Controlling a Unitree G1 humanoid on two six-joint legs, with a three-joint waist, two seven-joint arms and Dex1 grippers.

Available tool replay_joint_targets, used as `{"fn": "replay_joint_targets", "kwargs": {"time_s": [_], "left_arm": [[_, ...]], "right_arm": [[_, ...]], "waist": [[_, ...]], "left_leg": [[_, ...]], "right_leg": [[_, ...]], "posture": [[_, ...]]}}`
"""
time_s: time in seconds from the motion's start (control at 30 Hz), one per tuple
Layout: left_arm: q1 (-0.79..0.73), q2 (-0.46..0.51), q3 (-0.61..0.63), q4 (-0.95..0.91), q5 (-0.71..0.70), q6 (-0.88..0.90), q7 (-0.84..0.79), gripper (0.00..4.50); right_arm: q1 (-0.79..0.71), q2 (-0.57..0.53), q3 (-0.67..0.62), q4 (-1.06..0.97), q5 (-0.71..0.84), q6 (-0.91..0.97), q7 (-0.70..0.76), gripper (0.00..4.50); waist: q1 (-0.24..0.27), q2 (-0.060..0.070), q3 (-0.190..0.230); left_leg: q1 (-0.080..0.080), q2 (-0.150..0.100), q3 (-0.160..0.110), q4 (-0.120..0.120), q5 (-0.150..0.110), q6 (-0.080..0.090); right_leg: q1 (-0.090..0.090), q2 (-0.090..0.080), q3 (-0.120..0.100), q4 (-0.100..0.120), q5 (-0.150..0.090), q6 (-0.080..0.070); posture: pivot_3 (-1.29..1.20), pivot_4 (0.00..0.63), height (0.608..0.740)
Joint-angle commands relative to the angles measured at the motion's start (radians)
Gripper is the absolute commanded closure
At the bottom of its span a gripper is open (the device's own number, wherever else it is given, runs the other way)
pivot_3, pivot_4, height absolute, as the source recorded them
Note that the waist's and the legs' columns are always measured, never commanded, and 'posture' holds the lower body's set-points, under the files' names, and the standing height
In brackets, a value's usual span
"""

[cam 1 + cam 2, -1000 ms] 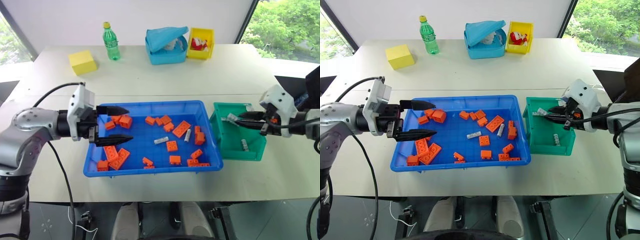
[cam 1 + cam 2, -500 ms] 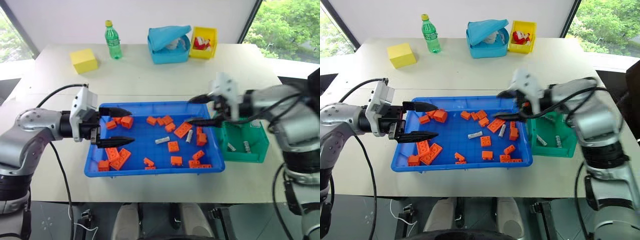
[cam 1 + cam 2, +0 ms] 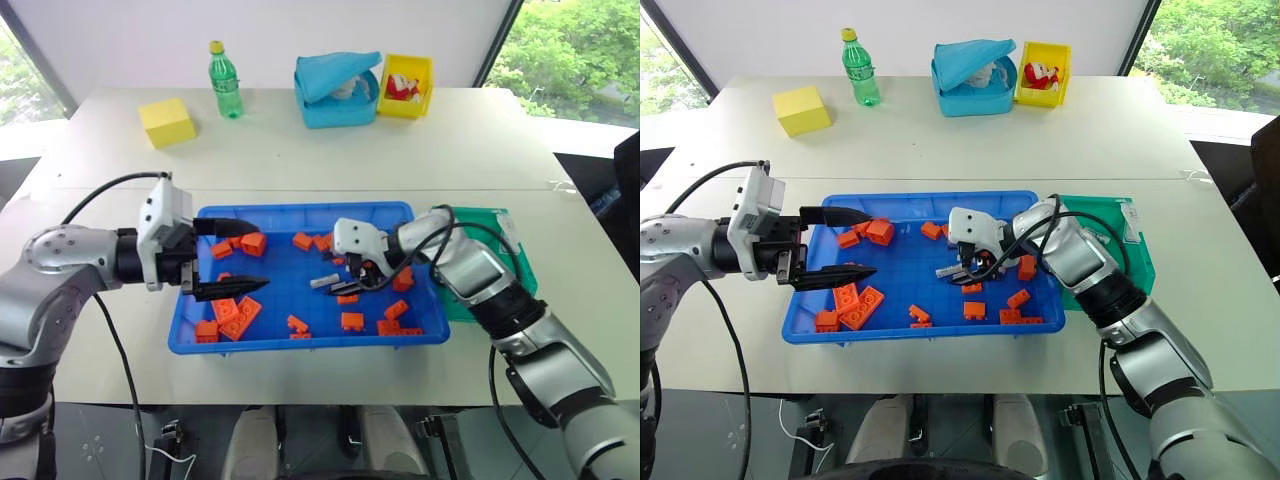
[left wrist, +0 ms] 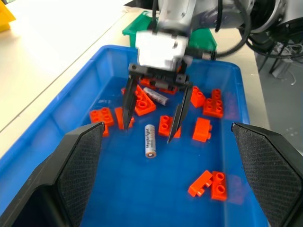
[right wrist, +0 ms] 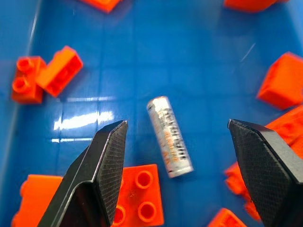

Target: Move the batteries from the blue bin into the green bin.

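Two batteries in view in the blue bin point(image 3: 300, 340) among more than a dozen orange bricks point(image 4: 211, 182): one battery point(image 5: 169, 144) flat on the bin floor, between the spread black fingers point(image 5: 106, 163) of the open, empty right hand point(image 4: 154, 115) hovering just above it, the other battery point(image 4: 156, 96) slanted behind that hand. Left hand point(image 3: 228, 256) also open and empty, well above the bin's left end, well apart from both batteries. Green bin point(image 3: 520, 262) touching the blue bin's right side on the desk point(image 3: 300, 160), mostly hidden behind the right arm.

Silver-grey jointed arms with looping black cables end in white wrist housings and tapered, textured black fingers point(image 4: 181, 111).
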Motion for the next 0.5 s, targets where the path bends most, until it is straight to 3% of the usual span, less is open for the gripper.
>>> {"fn": "replay_joint_targets", "kwargs": {"time_s": [0.03, 0.1, 0.27, 0.5], "left_arm": [[-0.004, 0.017, 0.046, -0.033, -0.021, 0.002, 0.011, 0.0], [-0.012, 0.018, 0.047, -0.034, -0.024, 0.005, 0.014, 0.0], [-0.041, 0.013, 0.029, -0.011, -0.016, -0.004, 0.006, 0.0], [-0.086, -0.01, -0.016, 0.037, 0.006, -0.026, -0.021, 0.0]], "right_arm": [[0.006, 0.022, 0.018, 0.021, -0.037, -0.057, -0.006, 1.27], [0.009, 0.029, 0.016, 0.026, -0.046, -0.066, -0.006, 1.95], [-0.003, 0.029, -0.048, -0.054, 0.0, 0.017, 0.005, 4.44], [-0.078, -0.106, -0.368, -0.271, 0.203, 0.362, -0.022, 4.44]], "waist": [[0.0, 0.0, 0.0], [0.001, 0.0, 0.0], [0.002, 0.0, 0.0], [0.008, 0.0, 0.0]], "left_leg": [[0.0, 0.0, 0.0, 0.0, 0.0, 0.0], [0.0, 0.0, 0.0, 0.0, 0.0, 0.0], [0.0, 0.0, 0.0, 0.0, 0.0, 0.0], [0.0, 0.0, 0.0, 0.0, 0.0, 0.0]], "right_leg": [[0.0, 0.0, 0.0, 0.0, 0.0, 0.0], [0.0, 0.0, 0.0, 0.0, 0.0, 0.0], [0.0, 0.0, 0.0, 0.0, 0.0, 0.0], [0.001, -0.001, 0.0, 0.0, 0.0, 0.0]], "posture": [[0.0, 0.15, 0.736], [0.0, 0.15, 0.736], [0.0, 0.15, 0.736], [0.0, 0.15, 0.736]]}}
